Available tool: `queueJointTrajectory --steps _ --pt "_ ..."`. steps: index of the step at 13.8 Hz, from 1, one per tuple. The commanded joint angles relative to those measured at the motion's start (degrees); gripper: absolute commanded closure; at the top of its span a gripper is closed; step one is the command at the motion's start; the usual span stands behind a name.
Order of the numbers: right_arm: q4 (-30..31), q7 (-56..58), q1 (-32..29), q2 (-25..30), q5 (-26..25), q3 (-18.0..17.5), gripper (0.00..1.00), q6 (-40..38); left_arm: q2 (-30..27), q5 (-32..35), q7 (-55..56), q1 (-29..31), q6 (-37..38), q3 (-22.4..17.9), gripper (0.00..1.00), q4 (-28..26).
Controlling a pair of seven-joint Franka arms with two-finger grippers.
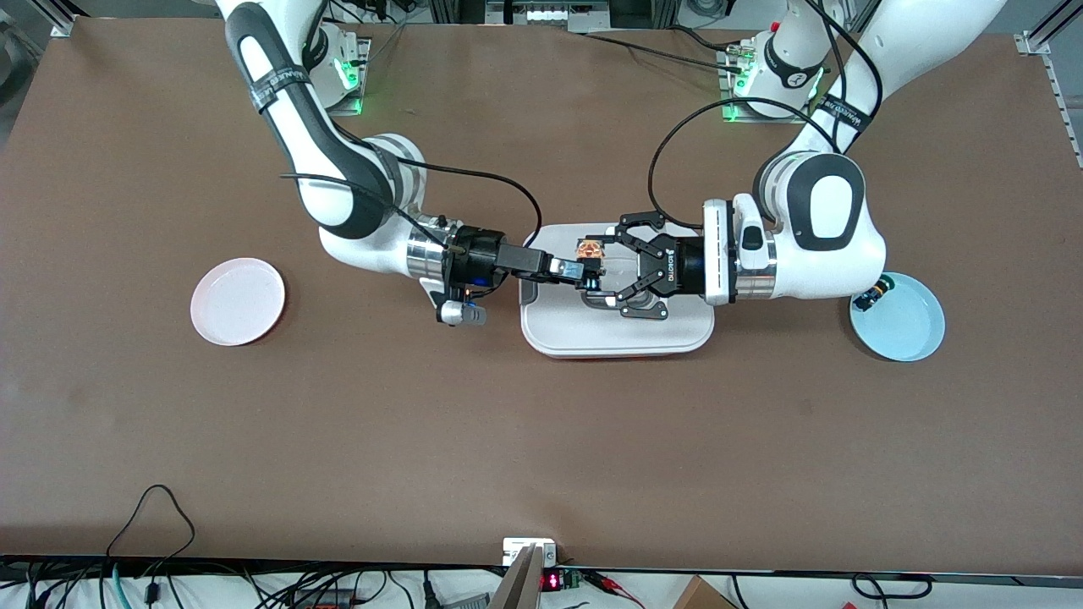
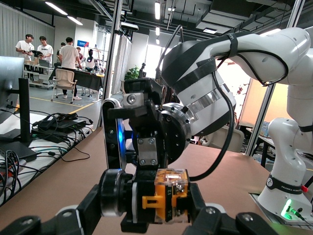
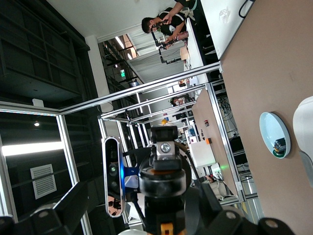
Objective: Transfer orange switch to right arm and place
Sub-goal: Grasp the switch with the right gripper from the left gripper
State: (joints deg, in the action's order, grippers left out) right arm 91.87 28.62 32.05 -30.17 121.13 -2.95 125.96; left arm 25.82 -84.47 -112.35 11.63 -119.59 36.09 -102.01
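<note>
The orange switch [image 1: 590, 250] hangs in the air over the white tray [image 1: 550, 338], lying level between both grippers. My left gripper [image 1: 602, 271], the black linkage claw, is shut on it end to end: one finger presses the cap, the other the orange end. In the left wrist view the switch [image 2: 166, 196] sits between those fingers. My right gripper [image 1: 590, 276], slim and black with a blue light, meets it from the right arm's end. Its fingers close on the black middle from above and below. The right wrist view shows the switch's cap [image 3: 164, 182].
A pink plate [image 1: 238, 302] lies toward the right arm's end of the table. A light blue plate [image 1: 909, 334] lies toward the left arm's end, partly under the left arm, with a small green-capped switch [image 1: 874, 293] on it. Bare brown table lies nearer to the front camera.
</note>
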Motion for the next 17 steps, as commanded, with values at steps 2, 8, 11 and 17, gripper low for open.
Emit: queueJointTrajectory --steps 2,8,11,17 --pt "1.03 2.67 0.99 1.0 1.39 0.31 0.14 1.39 -1.47 -2.1 -2.53 0.5 -0.82 0.56 0.8 -1.52" --pt "1.03 2.67 1.35 0.82 1.48 0.4 0.34 1.92 -1.56 -2.1 -2.53 0.5 -0.74 0.65 0.8 -1.61" --pt "0.95 2.67 1.08 0.82 1.48 0.31 0.4 1.83 -1.56 -2.1 -2.17 0.5 -0.74 0.65 0.8 -1.61" --pt "0.95 2.67 1.0 0.82 1.48 0.31 0.49 1.83 -1.47 -2.1 -2.35 0.5 -0.74 0.65 0.8 -1.61"
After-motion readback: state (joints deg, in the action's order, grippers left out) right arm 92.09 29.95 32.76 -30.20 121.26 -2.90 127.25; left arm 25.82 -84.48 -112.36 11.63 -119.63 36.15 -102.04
